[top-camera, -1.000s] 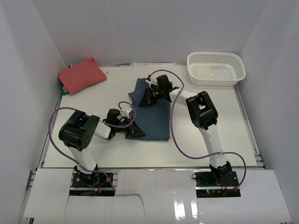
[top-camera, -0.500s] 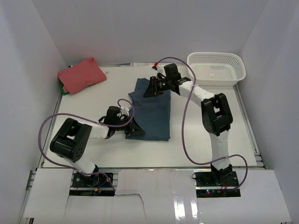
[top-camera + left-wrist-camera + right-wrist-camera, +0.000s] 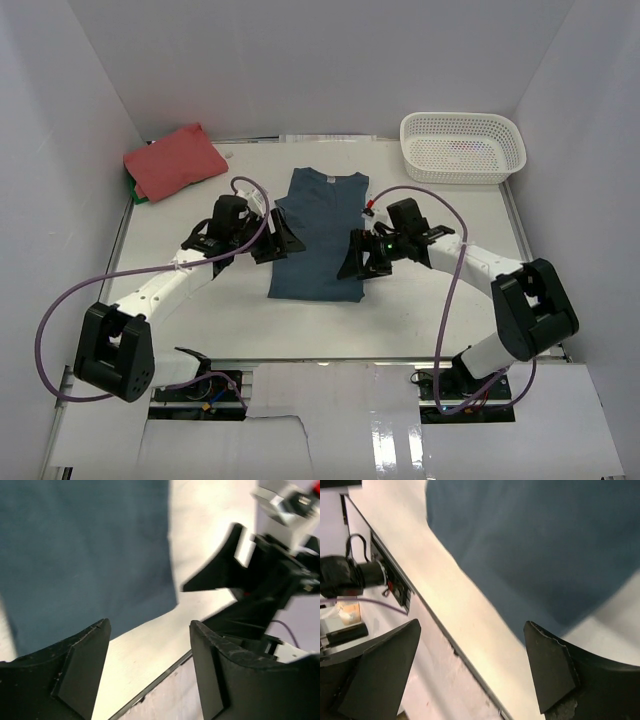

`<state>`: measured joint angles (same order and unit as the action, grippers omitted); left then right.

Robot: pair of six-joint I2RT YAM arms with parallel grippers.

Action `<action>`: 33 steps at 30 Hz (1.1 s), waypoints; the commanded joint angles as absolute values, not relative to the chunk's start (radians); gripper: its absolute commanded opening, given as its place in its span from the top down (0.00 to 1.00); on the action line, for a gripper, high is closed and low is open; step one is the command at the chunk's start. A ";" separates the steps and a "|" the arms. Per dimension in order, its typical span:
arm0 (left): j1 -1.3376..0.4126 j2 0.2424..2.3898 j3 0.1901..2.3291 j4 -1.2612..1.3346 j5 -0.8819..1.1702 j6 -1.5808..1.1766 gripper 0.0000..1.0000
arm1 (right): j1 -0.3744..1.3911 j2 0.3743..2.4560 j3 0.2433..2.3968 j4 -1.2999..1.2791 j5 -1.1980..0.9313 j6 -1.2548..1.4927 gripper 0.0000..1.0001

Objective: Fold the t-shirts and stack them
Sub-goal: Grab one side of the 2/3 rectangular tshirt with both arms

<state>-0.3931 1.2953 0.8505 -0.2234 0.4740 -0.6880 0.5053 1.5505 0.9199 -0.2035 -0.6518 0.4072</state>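
Flanking the near half of the dark teal-blue tee (image 3: 318,235), the two hands sat one at each long side. The left hand (image 3: 278,240) was at its left edge, and the right hand (image 3: 358,258) at its right edge, slightly nearer the hem. Both wrist views showed the fingers spread wide with nothing between them, only cloth and bare counter (image 3: 330,330) beyond, so both hands were open and empty. Neither one touched the cloth.

The tee lay flat mid-counter as a narrow panel, its long axis running from the near hem away to the collar at the far end. That axis mattered most. A fold across it, judged the likely next step, would call for both hands to take the near hem corners and carry them toward the collar. The right hand lay closer to its own corner than the left.

Farther off, the coral-red tee (image 3: 175,160) rested folded in the far left corner, on the left arm's side and well apart. The white basket (image 3: 410,135) stood at the far right.
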 commanded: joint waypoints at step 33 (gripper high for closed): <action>-0.244 1.295 0.641 -0.334 0.471 -0.663 0.18 | 0.525 1.491 0.535 0.136 -0.479 0.706 0.27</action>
